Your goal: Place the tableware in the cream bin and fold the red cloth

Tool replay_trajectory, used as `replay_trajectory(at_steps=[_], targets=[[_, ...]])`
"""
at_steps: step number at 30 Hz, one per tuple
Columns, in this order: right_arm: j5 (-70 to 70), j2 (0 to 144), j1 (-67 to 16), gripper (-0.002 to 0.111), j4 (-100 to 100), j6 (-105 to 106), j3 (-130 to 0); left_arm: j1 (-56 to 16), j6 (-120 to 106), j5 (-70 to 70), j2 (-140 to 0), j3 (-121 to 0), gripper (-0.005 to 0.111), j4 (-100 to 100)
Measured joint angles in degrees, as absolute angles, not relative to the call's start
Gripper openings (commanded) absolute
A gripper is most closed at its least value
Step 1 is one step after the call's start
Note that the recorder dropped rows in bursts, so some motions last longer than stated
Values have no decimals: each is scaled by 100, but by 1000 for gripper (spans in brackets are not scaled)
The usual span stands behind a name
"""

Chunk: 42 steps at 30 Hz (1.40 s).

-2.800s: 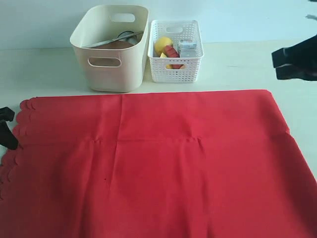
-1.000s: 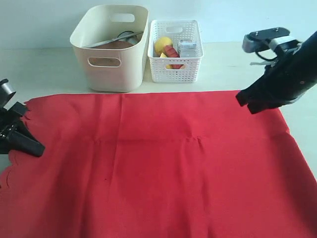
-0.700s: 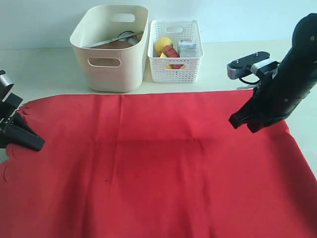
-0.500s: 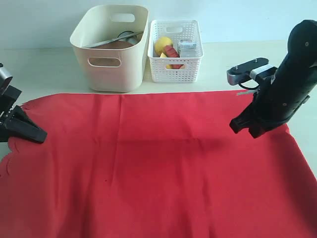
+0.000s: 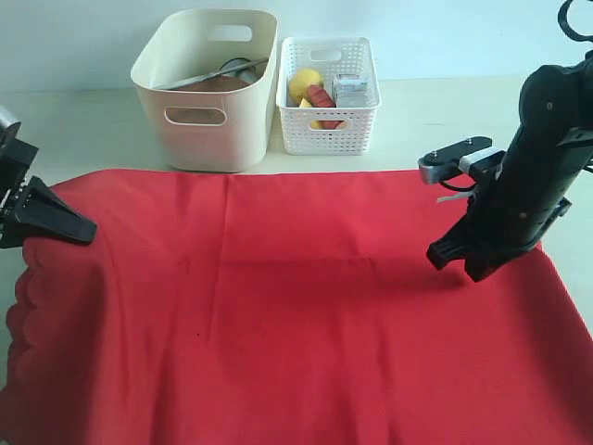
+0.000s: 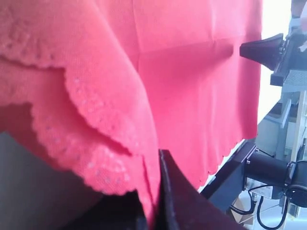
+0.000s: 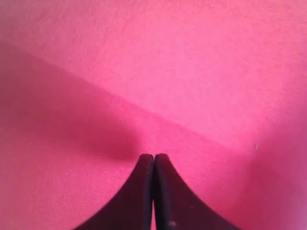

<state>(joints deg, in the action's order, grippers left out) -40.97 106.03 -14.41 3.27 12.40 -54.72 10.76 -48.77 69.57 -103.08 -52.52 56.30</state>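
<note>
Red cloth (image 5: 296,306) covers most of the near table, spread flat, running off the near edge of the exterior view. Faint crease lines cross it. Its scalloped edge is on the left side and hangs loose below the lifted corner.

Left hand (image 5: 79,230) is at the cloth's far left corner, fingers narrow and clamped on the fabric. The wrist view shows the scalloped hem pinched between the dark fingers (image 6: 168,201) and drooping in folds around them. That corner is raised off the table (image 5: 83,130).

Right hand (image 5: 445,258) is over the right part of the cloth, nearer than its far edge, pointing down at the fabric. Its fingers are pressed together, no gap. The tips sit at the cloth, where a soft ridge runs across, but no fabric is pinched. The black right arm (image 5: 528,176) stands in front of the cloth's far right corner and hides it.

Past the cloth's far edge is a strip of bare table. The cream bin (image 5: 208,139) stands just beyond that edge, left of centre, upright. Inside it a metal knife (image 5: 208,76) lies slanted across, a round brown plate (image 5: 222,83) under it, a steel cup (image 5: 239,67) behind; the rest is hidden by the wall.

A white lattice basket (image 5: 329,120) is just beside the bin on its right, holding a lemon (image 5: 306,85), a sausage (image 5: 321,96) and a milk carton (image 5: 349,90).
</note>
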Motion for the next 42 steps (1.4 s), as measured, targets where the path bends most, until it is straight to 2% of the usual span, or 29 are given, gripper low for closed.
replay_trajectory(at_steps=[26, 42], targets=[[-4015, 10891, -1473, 0, 653, 1230, -5525, 1054, -5049, 6957, -10127, -5252, 0, 6018], [-2961, 10950, -2901, 0, 822, 913, -5550, 883, -4419, 6967, -8932, -5252, 0, 5820]])
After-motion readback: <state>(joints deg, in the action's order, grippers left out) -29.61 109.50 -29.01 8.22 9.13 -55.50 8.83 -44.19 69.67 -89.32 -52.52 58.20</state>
